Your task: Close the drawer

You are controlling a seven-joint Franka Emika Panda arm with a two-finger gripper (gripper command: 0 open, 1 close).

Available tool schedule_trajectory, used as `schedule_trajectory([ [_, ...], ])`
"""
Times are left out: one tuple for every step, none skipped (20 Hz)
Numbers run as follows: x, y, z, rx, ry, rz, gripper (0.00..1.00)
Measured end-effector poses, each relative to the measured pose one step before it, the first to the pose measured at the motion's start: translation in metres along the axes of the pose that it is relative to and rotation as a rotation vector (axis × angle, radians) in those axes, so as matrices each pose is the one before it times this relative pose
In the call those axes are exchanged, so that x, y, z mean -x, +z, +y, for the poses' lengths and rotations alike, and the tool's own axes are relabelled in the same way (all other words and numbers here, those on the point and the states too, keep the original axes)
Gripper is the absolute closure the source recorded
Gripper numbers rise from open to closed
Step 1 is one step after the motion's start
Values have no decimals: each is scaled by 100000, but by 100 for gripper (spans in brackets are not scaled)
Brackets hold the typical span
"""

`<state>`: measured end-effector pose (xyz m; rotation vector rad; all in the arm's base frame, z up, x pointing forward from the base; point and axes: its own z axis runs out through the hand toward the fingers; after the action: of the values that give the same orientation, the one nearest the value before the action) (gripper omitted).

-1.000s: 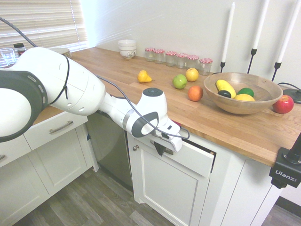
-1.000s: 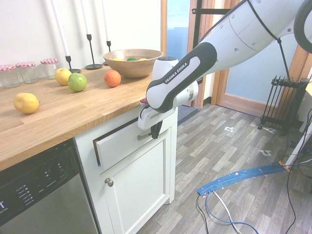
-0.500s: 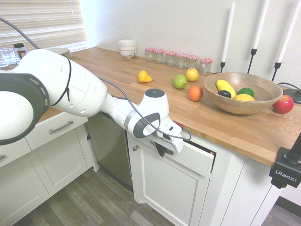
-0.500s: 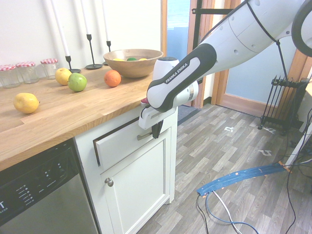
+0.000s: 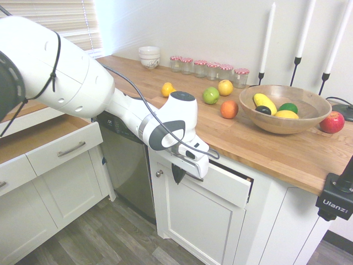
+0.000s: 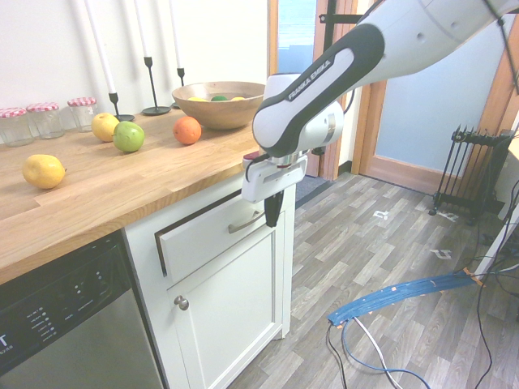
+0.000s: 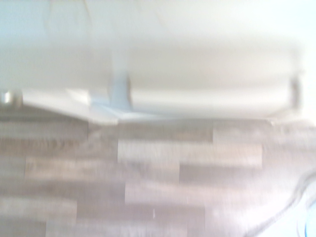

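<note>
The big white arm (image 5: 77, 74) comes in high from the window side of the dishwasher (image 5: 124, 165). It reaches across above the dishwasher, then bends down at its wrist (image 5: 172, 124) on the other side. The wrist sits at the front edge of the counter (image 5: 265, 146), past the dishwasher. The hand leans a bit, and its dark jaws (image 6: 274, 226) point down at the floor (image 6: 373, 267). The jaws are together, with nothing between them. They are right by the bar handle (image 6: 246, 223) of the small drawer (image 5: 220, 183), but I can't tell if they touch it.

The wide drawer (image 5: 63, 148) is on the window side of the dishwasher. It is open, and I can see its light brown wood inside. The arm hangs over part of it. The small drawer, on the other side of the dishwasher, sticks out a little too. Under it is a white door (image 5: 201, 221).
</note>
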<state>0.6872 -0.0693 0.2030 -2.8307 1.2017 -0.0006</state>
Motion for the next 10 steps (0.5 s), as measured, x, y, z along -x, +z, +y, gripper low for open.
schedule_trajectory([
  [676, -443, 921, 1618, 181, -1414, 100],
  [811, -388, 906, 1916, -260, -1410, 100],
  [909, -423, 833, 1795, -493, -1391, 100],
  [953, -459, 778, 1284, -658, -674, 100],
  [902, -525, 752, 1022, -684, -267, 100],
  [906, -555, 775, 861, -598, -164, 100],
  [917, -618, 826, 697, -536, -47, 100],
  [883, -615, 868, 691, -551, 118, 100],
  [951, -573, 914, 604, -505, 155, 100],
  [1000, -493, 904, 356, -392, 119, 100],
])
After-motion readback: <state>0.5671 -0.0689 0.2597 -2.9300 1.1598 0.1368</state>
